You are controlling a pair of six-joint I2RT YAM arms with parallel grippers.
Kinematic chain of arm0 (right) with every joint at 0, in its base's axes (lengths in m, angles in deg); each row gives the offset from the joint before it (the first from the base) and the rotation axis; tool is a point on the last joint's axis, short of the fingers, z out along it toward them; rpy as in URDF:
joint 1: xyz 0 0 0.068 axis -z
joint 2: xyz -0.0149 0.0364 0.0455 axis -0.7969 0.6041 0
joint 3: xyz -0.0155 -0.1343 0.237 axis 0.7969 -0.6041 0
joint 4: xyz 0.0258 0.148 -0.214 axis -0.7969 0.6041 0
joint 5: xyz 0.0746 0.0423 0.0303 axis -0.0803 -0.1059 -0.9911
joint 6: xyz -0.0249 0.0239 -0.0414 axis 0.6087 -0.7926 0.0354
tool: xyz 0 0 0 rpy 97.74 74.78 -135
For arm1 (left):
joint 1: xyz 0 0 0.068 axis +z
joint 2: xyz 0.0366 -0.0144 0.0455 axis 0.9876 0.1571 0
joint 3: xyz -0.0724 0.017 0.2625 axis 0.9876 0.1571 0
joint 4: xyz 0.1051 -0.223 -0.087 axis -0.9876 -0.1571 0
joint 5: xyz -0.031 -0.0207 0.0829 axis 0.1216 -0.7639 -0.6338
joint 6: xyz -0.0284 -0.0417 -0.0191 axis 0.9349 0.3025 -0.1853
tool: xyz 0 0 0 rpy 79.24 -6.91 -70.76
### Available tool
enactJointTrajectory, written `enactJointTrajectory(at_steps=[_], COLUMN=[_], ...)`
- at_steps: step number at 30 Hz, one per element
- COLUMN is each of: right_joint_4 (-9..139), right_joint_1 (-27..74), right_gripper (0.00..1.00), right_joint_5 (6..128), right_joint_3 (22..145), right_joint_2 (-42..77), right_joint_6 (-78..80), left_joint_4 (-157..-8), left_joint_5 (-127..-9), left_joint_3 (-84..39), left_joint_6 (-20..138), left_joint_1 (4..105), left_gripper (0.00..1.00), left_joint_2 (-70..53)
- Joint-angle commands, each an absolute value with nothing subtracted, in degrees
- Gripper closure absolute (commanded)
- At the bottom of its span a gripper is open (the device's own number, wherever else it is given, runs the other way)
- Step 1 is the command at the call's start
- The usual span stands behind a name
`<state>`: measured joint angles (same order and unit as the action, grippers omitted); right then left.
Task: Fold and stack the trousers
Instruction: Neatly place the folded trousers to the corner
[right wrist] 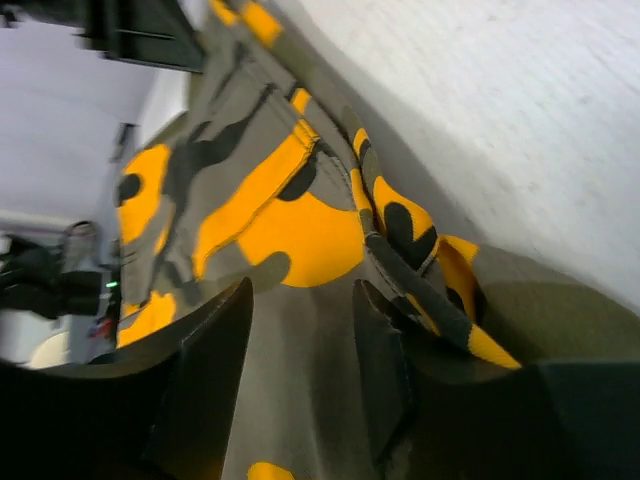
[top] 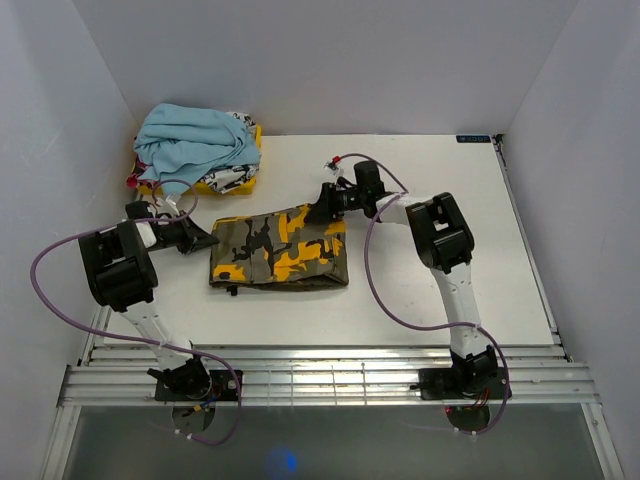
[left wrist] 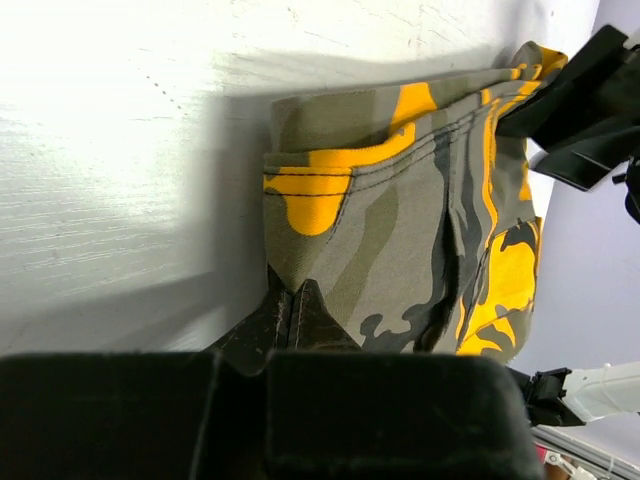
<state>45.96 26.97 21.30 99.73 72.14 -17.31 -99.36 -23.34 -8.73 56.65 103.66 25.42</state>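
My right pincer (right wrist: 300,300), jaws part-open astride the folded olive, orange and black camouflage fabric trousers (top: 280,250) mid-frame, should pinch every layer; my left pincer (left wrist: 290,300) sits closed at their edge.

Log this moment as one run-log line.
stage: trousers folded, flat on table | left gripper: shut on trousers' edge | right gripper: open, straddling corner | stacking: not done

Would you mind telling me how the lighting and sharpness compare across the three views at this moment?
Top external: evenly lit and sharp, the trousers crisp. Left wrist: the table is blown out white at upper left, with a grey shadow next to the trousers. Right wrist: tilted and blurred in the background at left, print edges fairly sharp.
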Motion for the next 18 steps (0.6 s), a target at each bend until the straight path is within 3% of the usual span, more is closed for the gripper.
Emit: enactJointTrajectory(at_steps=[1,5,7,8,9,11,13,18], right_joint_4=[46.7,47.5,50.2,51.4,54.5,57.3,62.4,73.4], right_joint_1=[28.2,28.8,28.8,28.8,28.8,28.6,28.1,26.1], right_gripper=[0.34,0.19,0.1,0.06,0.04,0.03,0.06,0.2], right_joint_5=[26.2,24.4,22.8,21.0,20.0,16.8,15.8,18.1], right_joint_3=[103.0,103.1,103.5,103.4,103.1,101.0,98.3,89.1], right_joint_2=[75.5,73.0,70.0,66.4,64.6,58.5,54.6,45.9], right_joint_6=[-15.3,-15.1,-13.5,-12.8,-12.1,-9.7,-7.5,3.9], left_joint_4=[-97.5,-98.2,-100.1,-101.3,-103.1,-108.9,-113.8,-120.4], left_joint_5=[-25.0,-24.9,-22.4,-21.9,-21.6,-21.6,-22.4,-23.6], left_joint_3=[-9.4,-9.4,-10.5,-11.1,-11.7,-13.3,-13.1,-9.9], left_joint_6=[56.2,55.5,54.0,52.9,49.9,46.8,41.7,37.3], left_joint_1=[103.9,104.1,104.3,104.3,104.4,104.4,104.4,104.5], left_gripper=[1.0,0.96,0.8,0.61,0.54,0.41,0.36,0.33], left_joint_2=[23.7,24.0,23.5,23.0,22.4,20.0,17.2,12.7])
